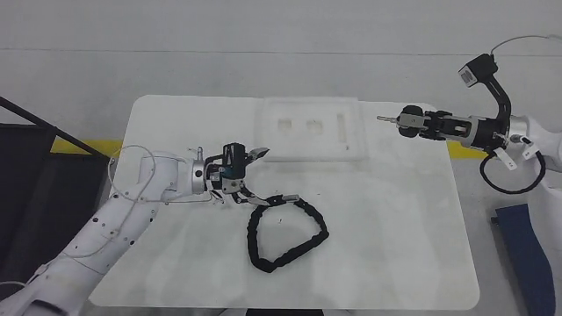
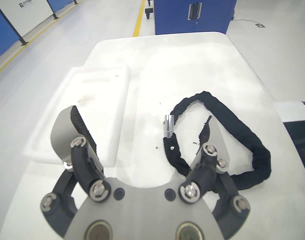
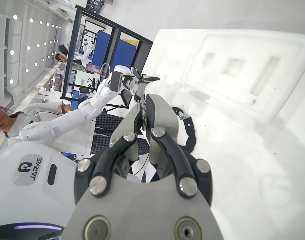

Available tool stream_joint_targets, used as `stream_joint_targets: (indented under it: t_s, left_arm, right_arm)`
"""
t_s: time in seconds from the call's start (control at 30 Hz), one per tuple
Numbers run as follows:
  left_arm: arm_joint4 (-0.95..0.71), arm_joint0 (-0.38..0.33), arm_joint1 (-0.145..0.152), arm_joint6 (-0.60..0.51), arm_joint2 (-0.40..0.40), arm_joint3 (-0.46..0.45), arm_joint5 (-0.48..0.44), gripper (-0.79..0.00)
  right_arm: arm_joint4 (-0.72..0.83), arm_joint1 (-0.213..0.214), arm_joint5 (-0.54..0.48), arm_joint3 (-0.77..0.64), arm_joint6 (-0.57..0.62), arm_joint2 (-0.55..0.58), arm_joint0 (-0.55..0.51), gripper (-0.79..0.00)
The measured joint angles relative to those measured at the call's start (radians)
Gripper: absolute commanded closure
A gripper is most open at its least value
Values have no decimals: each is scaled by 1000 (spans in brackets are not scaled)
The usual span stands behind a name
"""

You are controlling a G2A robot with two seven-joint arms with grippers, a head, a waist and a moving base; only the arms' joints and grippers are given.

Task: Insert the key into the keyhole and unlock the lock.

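A black fabric-sleeved chain lock [image 1: 290,233] lies looped on the white table, its silver metal end [image 2: 168,126] on the side nearest the foam tray. My left gripper [image 2: 142,123] is held open and nearly level, well above the table and short of that end; the top view shows the left gripper [image 1: 255,175] left of the loop. My right gripper [image 1: 399,121] is held in the air near the table's far right, shut on a small key [image 1: 384,119] whose tip sticks out toward the tray. In the right wrist view the key [image 3: 143,117] is pinched between the pads.
A white foam tray [image 1: 312,129] with three shallow recesses sits at the table's back middle, between the two grippers. A blue cabinet [image 2: 192,3] stands on the floor beyond the table's far end.
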Motion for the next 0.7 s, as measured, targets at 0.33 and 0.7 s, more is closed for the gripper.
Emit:
stream_joint_targets:
  t_s: [0.33, 0.7]
  left_arm:
    - [156, -55, -71, 162, 168, 174, 55, -785]
    - [211, -88, -102, 226, 220, 244, 93, -785]
  right_arm:
    - [0, 0, 0, 0, 0, 0, 0, 0]
    - [0, 0, 0, 0, 0, 0, 0, 0]
